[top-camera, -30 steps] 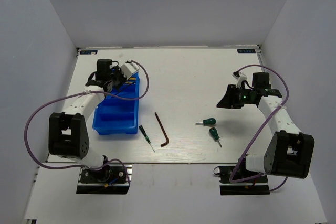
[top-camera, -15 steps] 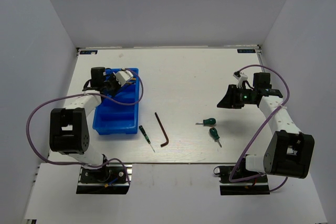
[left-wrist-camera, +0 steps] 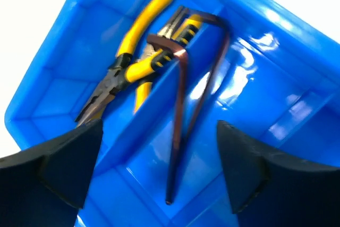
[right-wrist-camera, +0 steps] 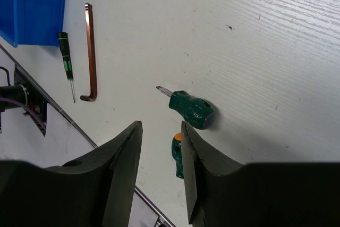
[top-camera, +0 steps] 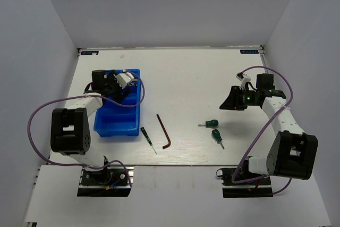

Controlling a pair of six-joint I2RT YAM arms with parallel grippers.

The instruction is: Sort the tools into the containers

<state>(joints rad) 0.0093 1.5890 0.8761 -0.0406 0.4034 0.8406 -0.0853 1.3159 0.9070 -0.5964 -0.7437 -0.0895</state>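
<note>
- The white surface [top-camera: 191, 73] carries everything; the unsorted tools lie toward its near edge.
- The tray [top-camera: 116, 132] sits by the left edge, within the left arm's easy reach, so that arm probably does the dropping-in.
- The left arm [top-camera: 79, 104] runs up along the left edge and bends its wrist down over the tray's far end. The left pincer [left-wrist-camera: 158, 126] is spread wide and empty above the compartments, which looks like a release pose.
- The right arm [top-camera: 279, 115] stretches up the right edge with its wrist turned inward. The right pincer [right-wrist-camera: 161, 123] is parted only a little, grips nothing, and hangs above the stubby screwdrivers, likely lining up a pick.
- Two pliers [left-wrist-camera: 130, 59] lie together in one far compartment, already sorted.
- Two hex keys [left-wrist-camera: 178, 120] are in the next compartment, with their bends leaning on the divider.
- A third hex key [top-camera: 163, 128] lies loose near the near edge, just right of the tray.
- The thin screwdriver [top-camera: 147, 139] lies between that key and the tray's near right corner.
- Two stubby screwdrivers [top-camera: 211, 124] [top-camera: 217, 135] lie close together, right of centre.
</note>
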